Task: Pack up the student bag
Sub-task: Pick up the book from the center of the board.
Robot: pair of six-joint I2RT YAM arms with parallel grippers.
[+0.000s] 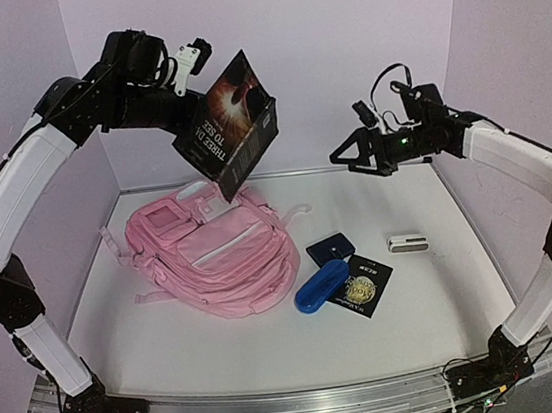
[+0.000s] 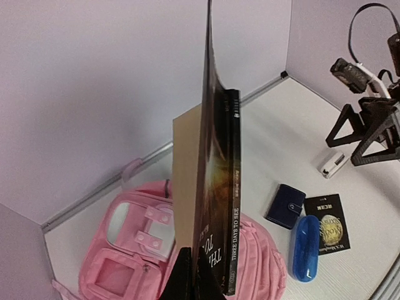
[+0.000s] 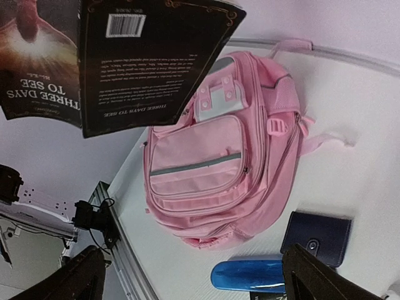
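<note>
1. Worktop (image 1: 446, 276): white surface with walls along the far, left and right edges.

2. Student bag (image 1: 217, 259): pink backpack lying flat on the worktop, left of centre and toward the far edge. The front pockets face up. One strap trails toward the far edge.

3. Book (image 1: 231, 126): dark paperback with "THREE DAYS TO SEE" on the spine. It hangs in the air above the far end of the student bag, tilted and clear of the fabric. The back cover with its barcode faces the right arm.

4. Left end effector (image 2: 192, 278): clamped on one edge of the book, which it carries alone.

5. Right end effector (image 1: 339, 158): jaws spread wide, holding nothing. It is in the air over the far right part of the worktop, its fingers pointing toward the book.

6. Glasses case (image 1: 321, 287): blue, lying near the centre of the worktop, just beside the near right corner of the student bag.

7. Booklet (image 1: 364, 284): black with a gold emblem, flat on the worktop, touching the right side of the glasses case.

8. Wallet (image 1: 331, 249): navy, lying just beyond the glasses case toward the far edge.

9. Small white device (image 1: 407, 243): lying apart from the other items, toward the right edge. Its type cannot be determined.
</note>
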